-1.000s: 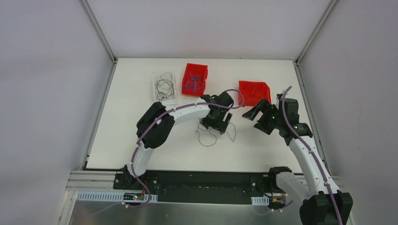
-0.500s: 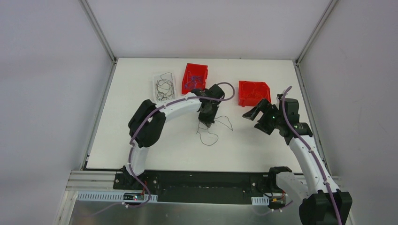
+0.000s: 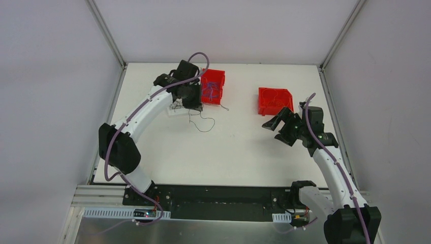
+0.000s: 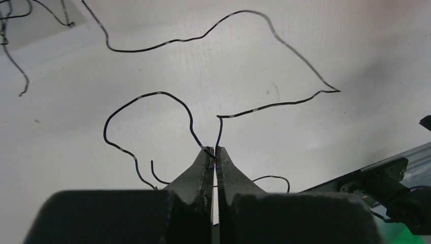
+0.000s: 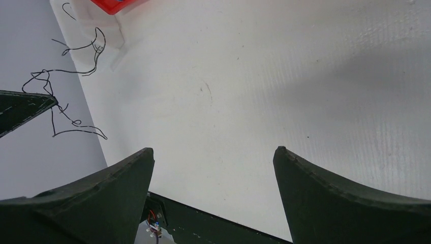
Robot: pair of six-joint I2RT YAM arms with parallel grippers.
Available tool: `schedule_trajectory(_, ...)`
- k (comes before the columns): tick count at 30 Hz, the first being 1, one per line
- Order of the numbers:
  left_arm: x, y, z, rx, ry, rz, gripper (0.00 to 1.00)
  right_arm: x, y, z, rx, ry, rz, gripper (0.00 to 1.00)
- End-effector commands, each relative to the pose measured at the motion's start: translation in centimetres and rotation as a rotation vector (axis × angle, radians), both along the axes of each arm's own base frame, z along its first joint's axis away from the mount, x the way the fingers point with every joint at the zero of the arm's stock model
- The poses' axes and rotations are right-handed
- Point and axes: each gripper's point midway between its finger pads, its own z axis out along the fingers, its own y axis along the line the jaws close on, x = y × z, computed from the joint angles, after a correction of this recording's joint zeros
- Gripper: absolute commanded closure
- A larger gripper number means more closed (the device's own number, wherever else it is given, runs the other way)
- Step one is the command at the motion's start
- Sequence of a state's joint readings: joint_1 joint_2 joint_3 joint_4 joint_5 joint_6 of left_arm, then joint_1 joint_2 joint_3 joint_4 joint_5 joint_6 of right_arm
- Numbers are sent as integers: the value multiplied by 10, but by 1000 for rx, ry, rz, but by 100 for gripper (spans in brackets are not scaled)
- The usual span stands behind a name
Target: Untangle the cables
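My left gripper (image 4: 213, 151) is shut on a thin black cable (image 4: 152, 95), pinched at the fingertips, with its loops curling away over the white table. From above, the left gripper (image 3: 189, 105) hangs beside the clear tray (image 3: 173, 109), and the black cable (image 3: 202, 122) trails from it onto the table. Other black cables (image 4: 10, 30) lie in that tray. A tangle of blue cables (image 3: 210, 90) fills the red bin (image 3: 219, 75). My right gripper (image 5: 213, 152) is open and empty over bare table, far right of the held cable (image 5: 61, 109).
A second red bin (image 3: 274, 100) stands just behind the right gripper (image 3: 278, 123). The left arm (image 3: 137, 117) arches over the table's left half. The table's front edge (image 5: 203, 216) shows under the right fingers.
The left gripper shut on the black cable at mid-table, then carried it back and to the left, beside the clear tray. The right arm stayed still.
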State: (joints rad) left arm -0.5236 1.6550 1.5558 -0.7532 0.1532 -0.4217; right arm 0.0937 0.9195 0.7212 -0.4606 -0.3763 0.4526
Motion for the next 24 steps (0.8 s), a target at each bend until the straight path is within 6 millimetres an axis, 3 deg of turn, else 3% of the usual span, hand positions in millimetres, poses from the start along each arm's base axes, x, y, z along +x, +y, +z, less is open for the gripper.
schedule_trajectory(1,6,39,24,22,-20,66,100,5,2,9,16,-30,18,9)
schedule_trajectory(6,29,57,37,-38,-33,129,100,6,5,12,28,-33,25,9)
schedule_trajectory(9,47,79,40,-41,-41,197,100,7,5,15,33,-38,26,9)
schedule_trajectory(15,67,134,29,119,-42,325,100,6,6,17,33,-43,29,9)
schedule_trajectory(22,100,158,14,161,-24,398,100,8,8,17,46,-33,36,9)
schedule_trajectory(24,105,172,10,239,-28,420,100,8,7,19,42,-39,34,9)
